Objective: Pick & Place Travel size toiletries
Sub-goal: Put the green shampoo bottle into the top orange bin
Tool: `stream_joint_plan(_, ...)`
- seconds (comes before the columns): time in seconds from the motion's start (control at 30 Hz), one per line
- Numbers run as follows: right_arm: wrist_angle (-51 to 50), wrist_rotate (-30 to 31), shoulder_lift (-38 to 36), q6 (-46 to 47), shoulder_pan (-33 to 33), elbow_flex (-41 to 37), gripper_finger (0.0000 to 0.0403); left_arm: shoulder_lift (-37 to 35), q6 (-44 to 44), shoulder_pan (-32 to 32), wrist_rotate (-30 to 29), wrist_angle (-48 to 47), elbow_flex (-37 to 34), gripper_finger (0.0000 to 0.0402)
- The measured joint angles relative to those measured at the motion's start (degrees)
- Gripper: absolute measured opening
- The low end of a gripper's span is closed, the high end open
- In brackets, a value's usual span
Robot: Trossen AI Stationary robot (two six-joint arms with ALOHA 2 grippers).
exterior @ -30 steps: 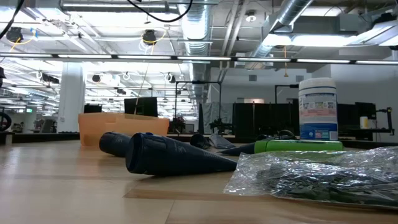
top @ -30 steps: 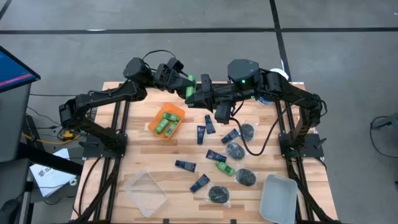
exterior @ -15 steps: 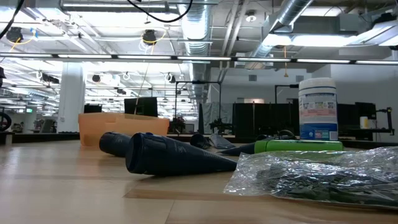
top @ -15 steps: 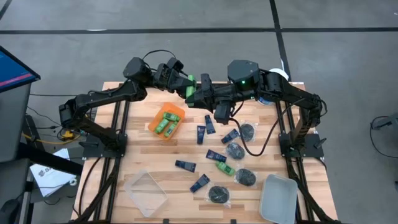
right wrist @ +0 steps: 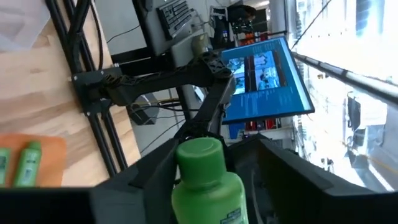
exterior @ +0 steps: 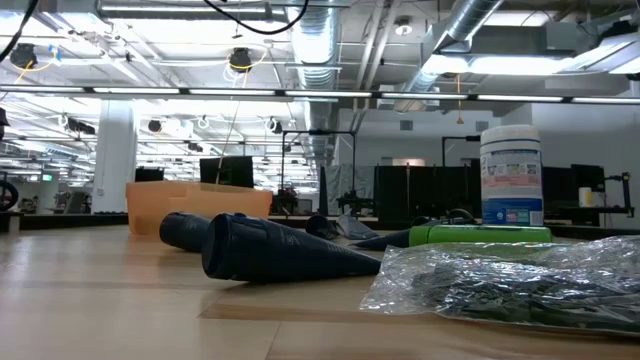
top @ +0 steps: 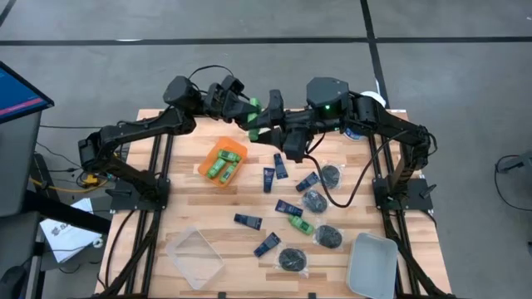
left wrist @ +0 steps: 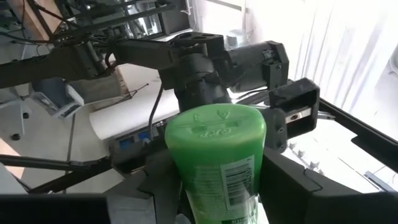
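Above the table's far edge, the left gripper (top: 247, 110) clasps a green bottle (top: 253, 109) lying roughly front-back; the right gripper (top: 264, 117) stands released around it.

1. High view: we look straight down from well above on the whole table (top: 179, 218) and both arms.
2. Low view: we sit at tabletop height and look level across into the room; a tube (exterior: 280, 252) lies very near.
3. Left wrist view: we look along the fingers, close on a green bottle (left wrist: 217, 158).
4. Right wrist view: equally close on that bottle, from the opposite side.
5. Shared: the bottle shows in both wrist views and in the high view.
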Motion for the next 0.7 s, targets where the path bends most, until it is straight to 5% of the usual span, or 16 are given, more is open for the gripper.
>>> stream_joint_plan(0.33,1.9,0.0,-0.3,2.5,1.7,0.1,0.0253,0.3,0.5,2.8,0.8,-0.3,-0.2,0.0172)
stream_joint_plan(0.7,-0.7,5.6,-5.7,16.8,4.6,1.4,0.0238,0.2,10.9,13.6,15.9,-0.5,-1.2,0.0172)
